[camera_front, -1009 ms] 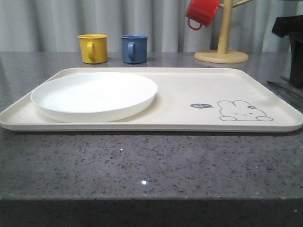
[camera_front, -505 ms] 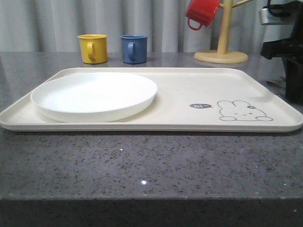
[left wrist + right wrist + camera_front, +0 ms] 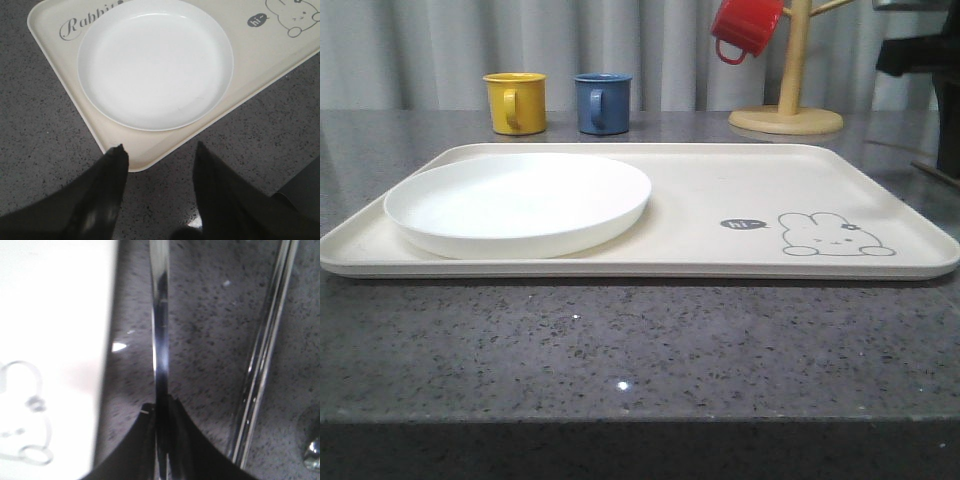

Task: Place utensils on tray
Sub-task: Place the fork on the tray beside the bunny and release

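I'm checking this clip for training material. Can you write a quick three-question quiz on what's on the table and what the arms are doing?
1. True or false: the plate lies on the tray.
2. Which mug hangs on the wooden stand? A yellow, B blue, C red.
3. Fill in: the right gripper is closed on a slim ____.

Key: 1 true. 2 C, the red mug. 3 metal utensil.
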Controlling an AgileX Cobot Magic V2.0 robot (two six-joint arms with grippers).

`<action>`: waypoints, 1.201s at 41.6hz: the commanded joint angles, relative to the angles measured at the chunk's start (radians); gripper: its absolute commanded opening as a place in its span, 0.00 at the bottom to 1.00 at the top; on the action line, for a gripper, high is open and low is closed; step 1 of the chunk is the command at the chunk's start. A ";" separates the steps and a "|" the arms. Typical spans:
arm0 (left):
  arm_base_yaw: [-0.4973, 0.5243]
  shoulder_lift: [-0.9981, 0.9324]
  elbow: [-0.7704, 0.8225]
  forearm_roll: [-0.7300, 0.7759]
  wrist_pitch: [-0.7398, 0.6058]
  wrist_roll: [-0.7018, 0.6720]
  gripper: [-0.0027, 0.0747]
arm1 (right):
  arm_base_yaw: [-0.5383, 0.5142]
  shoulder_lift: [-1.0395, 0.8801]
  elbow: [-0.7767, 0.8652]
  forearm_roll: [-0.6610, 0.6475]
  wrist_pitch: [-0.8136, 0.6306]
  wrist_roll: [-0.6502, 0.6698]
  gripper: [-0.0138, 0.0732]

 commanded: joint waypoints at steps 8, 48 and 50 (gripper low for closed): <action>-0.008 -0.010 -0.025 -0.010 -0.057 -0.011 0.44 | 0.166 -0.039 -0.156 0.057 0.068 0.028 0.19; -0.008 -0.010 -0.025 -0.010 -0.060 -0.011 0.44 | 0.300 0.192 -0.224 0.145 -0.069 0.479 0.28; -0.008 -0.010 -0.025 -0.010 -0.060 -0.011 0.44 | 0.300 0.191 -0.224 0.145 -0.073 0.479 0.35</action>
